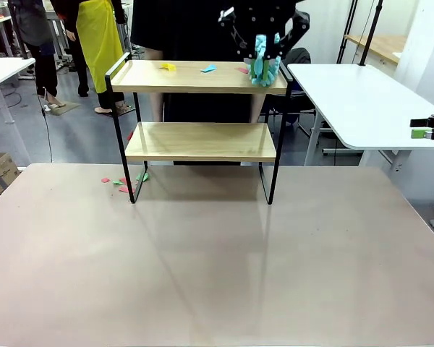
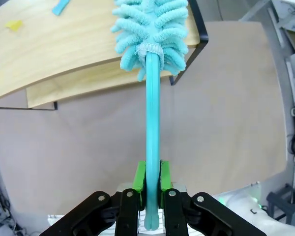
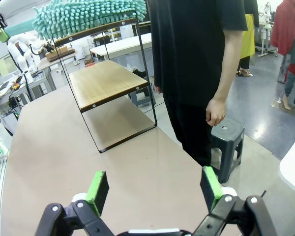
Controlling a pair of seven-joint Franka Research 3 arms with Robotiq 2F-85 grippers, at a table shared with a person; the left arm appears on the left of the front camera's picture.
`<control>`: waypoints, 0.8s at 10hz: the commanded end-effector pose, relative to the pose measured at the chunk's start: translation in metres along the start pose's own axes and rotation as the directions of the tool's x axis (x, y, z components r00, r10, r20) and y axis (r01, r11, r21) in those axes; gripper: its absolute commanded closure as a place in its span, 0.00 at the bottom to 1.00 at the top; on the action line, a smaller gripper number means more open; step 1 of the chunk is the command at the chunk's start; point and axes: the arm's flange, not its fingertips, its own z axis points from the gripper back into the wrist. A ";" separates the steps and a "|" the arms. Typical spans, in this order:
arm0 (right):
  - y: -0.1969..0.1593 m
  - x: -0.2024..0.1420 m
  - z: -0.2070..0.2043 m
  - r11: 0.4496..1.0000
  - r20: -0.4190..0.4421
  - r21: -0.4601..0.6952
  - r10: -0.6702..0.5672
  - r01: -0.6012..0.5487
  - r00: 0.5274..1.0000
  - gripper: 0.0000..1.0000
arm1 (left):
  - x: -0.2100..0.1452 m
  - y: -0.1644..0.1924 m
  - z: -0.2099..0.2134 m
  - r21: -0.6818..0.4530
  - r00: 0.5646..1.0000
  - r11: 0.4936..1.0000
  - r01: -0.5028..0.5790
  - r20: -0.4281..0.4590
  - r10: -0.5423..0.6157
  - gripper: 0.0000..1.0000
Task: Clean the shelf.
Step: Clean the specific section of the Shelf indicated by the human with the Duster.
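The shelf stands at the far middle of the table, two wooden boards in a black frame. Yellow, blue and red scraps lie on its top board. My left gripper hangs over the top board's right end, shut on the handle of a teal fluffy duster whose head touches the board. In the left wrist view the green pads clamp the duster handle, with the shelf beyond. My right gripper is open and holds nothing; it sits at the far right.
A person in black stands behind the shelf at the table's far side. Several paper scraps lie on the table by the shelf's left leg. A white side table is at the right, a stool beside the person.
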 end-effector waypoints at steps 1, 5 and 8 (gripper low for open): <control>0.002 0.002 -0.001 1.000 0.001 -0.001 0.003 -0.003 1.000 0.00 | 0.012 -0.017 0.000 0.052 0.999 0.998 -0.022 -0.025 0.023 0.86; 0.002 0.002 -0.001 1.000 0.001 -0.001 0.003 -0.003 1.000 0.00 | 0.001 -0.009 -0.015 0.030 1.000 1.000 0.000 -0.028 0.000 0.86; 0.002 0.002 -0.001 1.000 0.001 -0.001 0.003 -0.003 1.000 0.00 | 0.004 -0.003 -0.024 0.114 0.994 0.993 0.009 -0.113 0.004 0.86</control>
